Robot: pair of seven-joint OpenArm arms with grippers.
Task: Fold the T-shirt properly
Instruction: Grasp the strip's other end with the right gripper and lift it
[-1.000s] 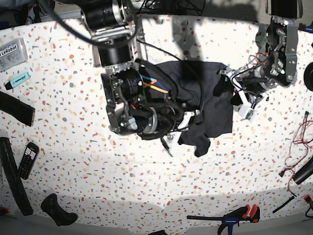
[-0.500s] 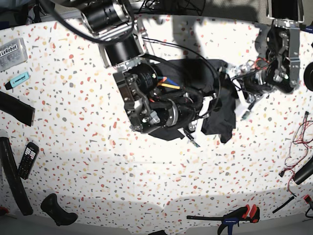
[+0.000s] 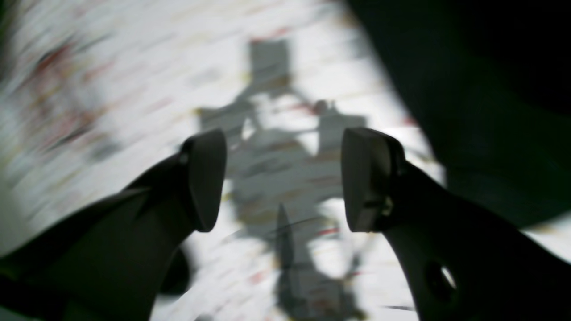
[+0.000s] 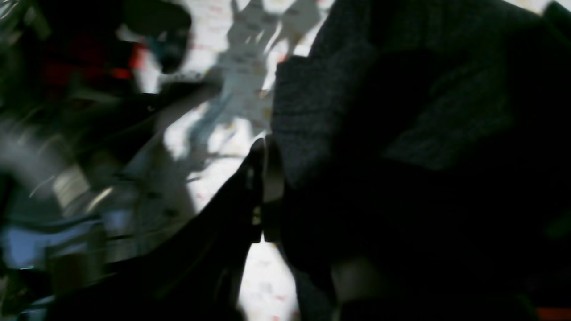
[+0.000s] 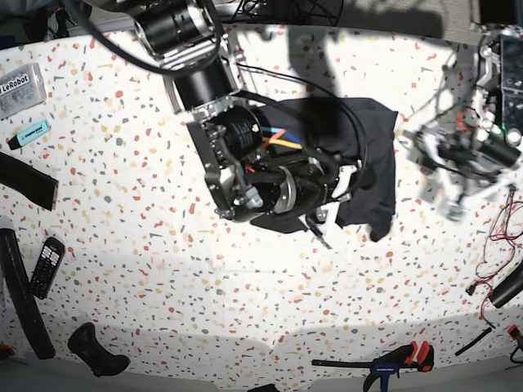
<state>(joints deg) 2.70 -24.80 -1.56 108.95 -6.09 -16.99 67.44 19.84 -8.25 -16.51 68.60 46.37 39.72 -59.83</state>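
The dark T-shirt [image 5: 368,139] lies bunched on the speckled table, with a bit of its coloured print [image 5: 278,139] showing beside my right arm. My right gripper [image 5: 347,184] is raised at the shirt's lower middle. In the right wrist view one of its fingers [image 4: 267,178] presses against dark fabric [image 4: 379,133]; the other finger is hidden under the cloth. My left gripper [image 5: 445,192] hovers right of the shirt, apart from it and blurred. In the left wrist view this gripper [image 3: 285,178] is open over bare table, with the shirt's edge [image 3: 490,111] at the upper right.
A black strip [image 5: 24,180], a calculator [image 5: 46,265] and a teal marker [image 5: 29,133] lie at the left. A clamp [image 5: 392,363] rests at the front edge, and red cables [image 5: 502,237] trail at the right.
My left arm has pulled away to the right, off the shirt. The shirt's right side has spread out further right. My right arm moved right earlier and is still moving.
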